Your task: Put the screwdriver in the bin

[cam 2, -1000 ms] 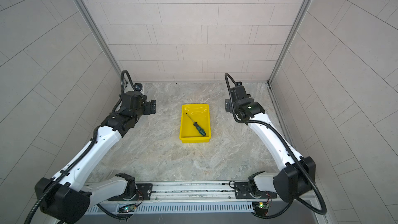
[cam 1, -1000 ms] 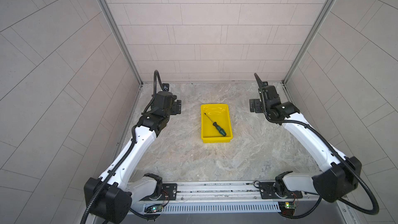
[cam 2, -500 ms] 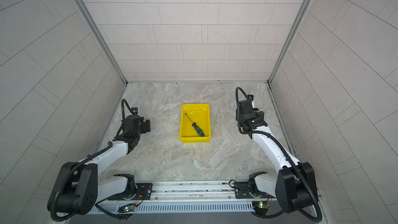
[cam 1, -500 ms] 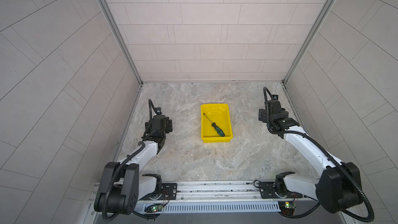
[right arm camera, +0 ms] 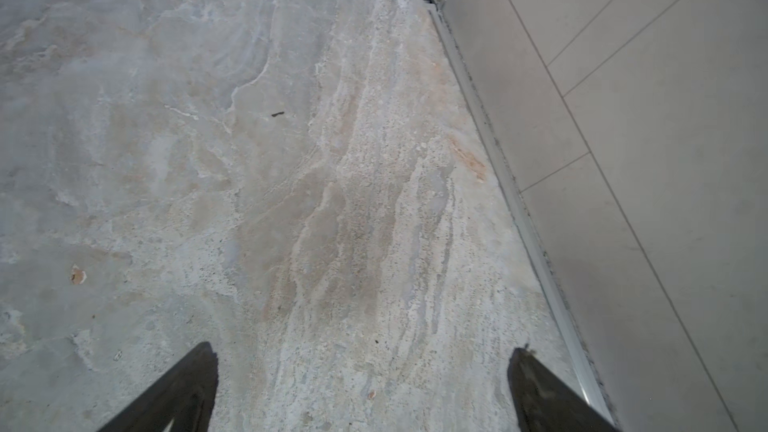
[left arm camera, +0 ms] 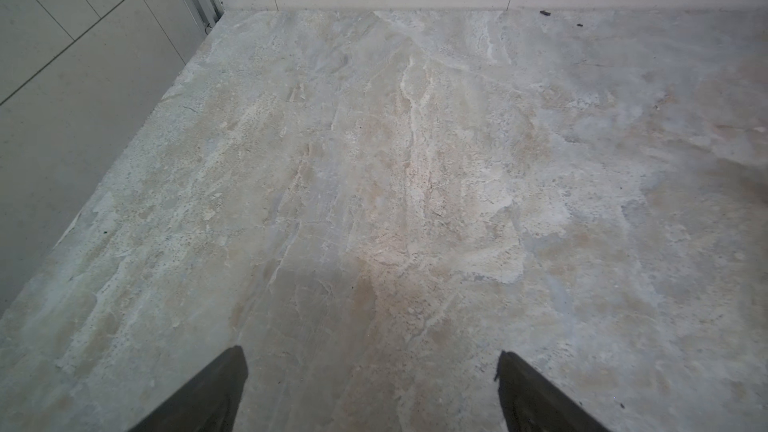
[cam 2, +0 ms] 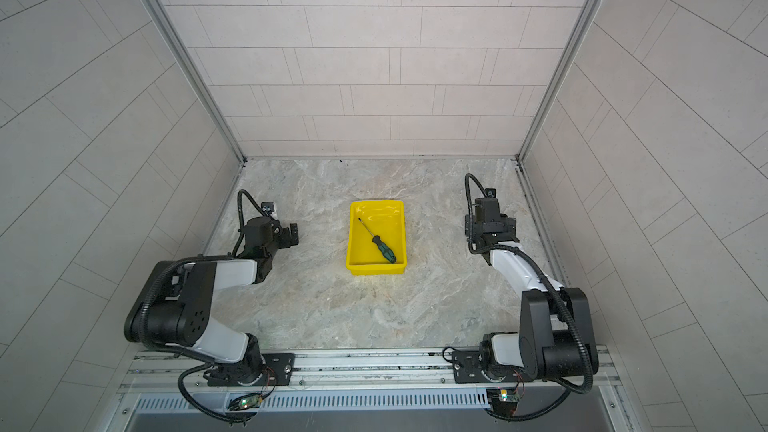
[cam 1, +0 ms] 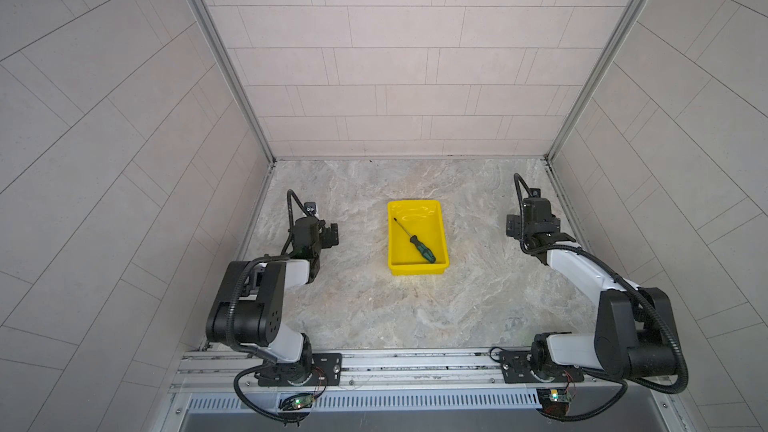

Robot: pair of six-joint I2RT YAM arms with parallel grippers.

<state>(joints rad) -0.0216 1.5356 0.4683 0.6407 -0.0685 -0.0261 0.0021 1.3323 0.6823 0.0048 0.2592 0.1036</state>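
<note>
In both top views the screwdriver (cam 1: 415,241) (cam 2: 379,242), green and black handled, lies slantwise inside the yellow bin (cam 1: 441,218) (cam 2: 400,218) at mid table, its handle toward the near right corner. My left gripper (cam 1: 328,235) (cam 2: 291,236) sits low on the left, well apart from the bin. My right gripper (cam 1: 534,218) (cam 2: 492,222) sits low on the right, near the side wall. In the wrist views both the left gripper (left arm camera: 370,361) and the right gripper (right arm camera: 363,357) are open, with only bare stone surface between the fingers. Neither wrist view shows the bin or the screwdriver.
Tiled walls close in the marbled table (cam 1: 374,305) on three sides; metal corner posts (cam 1: 552,155) stand at the back. A metal rail (cam 1: 395,367) with both arm bases runs along the front edge. The right side wall (right arm camera: 623,160) is close to the right gripper.
Both arms have come down from beside the bin toward their own sides, ending low near the table. The screwdriver and bin have not moved.
</note>
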